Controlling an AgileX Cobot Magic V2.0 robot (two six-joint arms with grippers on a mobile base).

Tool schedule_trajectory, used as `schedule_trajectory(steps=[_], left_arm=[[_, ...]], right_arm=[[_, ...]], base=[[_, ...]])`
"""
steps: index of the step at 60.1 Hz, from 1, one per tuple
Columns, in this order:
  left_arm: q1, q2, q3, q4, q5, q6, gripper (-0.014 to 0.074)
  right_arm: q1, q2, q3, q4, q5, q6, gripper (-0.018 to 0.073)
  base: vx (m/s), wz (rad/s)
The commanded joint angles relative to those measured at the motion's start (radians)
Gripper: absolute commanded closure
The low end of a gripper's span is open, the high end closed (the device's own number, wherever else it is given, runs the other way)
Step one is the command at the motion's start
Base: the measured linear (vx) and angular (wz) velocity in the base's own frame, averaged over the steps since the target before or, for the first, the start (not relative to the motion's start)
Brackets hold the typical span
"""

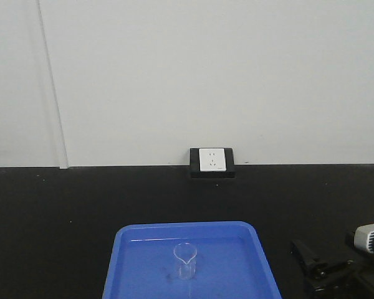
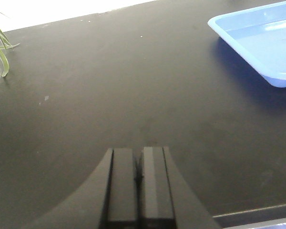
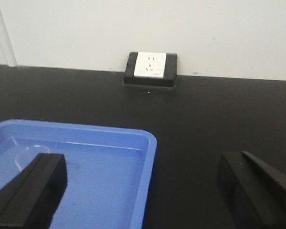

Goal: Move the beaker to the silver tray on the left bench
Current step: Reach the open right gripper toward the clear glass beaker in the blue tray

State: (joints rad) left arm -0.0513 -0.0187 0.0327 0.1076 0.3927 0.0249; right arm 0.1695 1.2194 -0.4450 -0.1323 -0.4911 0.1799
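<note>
Writing first: only the pin-hole marks on the white socket plate (image 1: 212, 160), too small to read as lettering. Sits in a black housing (image 1: 212, 174) at the foot of the white wall, at the back of the black surface (image 1: 62, 218). Re the beaker (image 1: 186, 260): small, clear glass, flared rim pinched out to a pouring spout, walls nearly see-through against the blue. Any printed scale too faint to make out. Stands upright inside the blue tray (image 1: 128, 249), about mid-width, apart from all the tray walls and much smaller than the tray. In the right wrist view shows only as a faint outline in the tray's left part, partly hidden behind one dark finger (image 3: 33, 191). Right pincer (image 3: 140, 164): spread wide, nothing between the fingers, one finger over the tray interior, the other (image 3: 257, 186) over bare surface, tray's right rim between them. Not touching the beaker. Right arm (image 1: 336, 274) low at the tray's right side in the front view. Left pincer (image 2: 138, 176): fingers pressed together, only a thin seam between, holding nothing. Hangs over bare surface, well apart from the tray, which shows only as a corner at top right there. Green plant leaves (image 2: 0, 47) at the left edge of that view.
</note>
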Motion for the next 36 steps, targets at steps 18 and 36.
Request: schedule_trajectory(steps=[18, 36], left_arm=[[-0.007, -0.007, 0.02, -0.001, -0.083, -0.002, 0.0595], [-0.007, -0.007, 0.02, -0.001, -0.083, -0.002, 0.0595]], right_arm=[[-0.002, 0.288, -0.105, -0.286, -0.405, 0.146, -0.0085], [0.012, 0.622, -0.331, -0.545, -0.523, 0.238, -0.0078]], base=[[0.0, 0.0], [0.0, 0.0]])
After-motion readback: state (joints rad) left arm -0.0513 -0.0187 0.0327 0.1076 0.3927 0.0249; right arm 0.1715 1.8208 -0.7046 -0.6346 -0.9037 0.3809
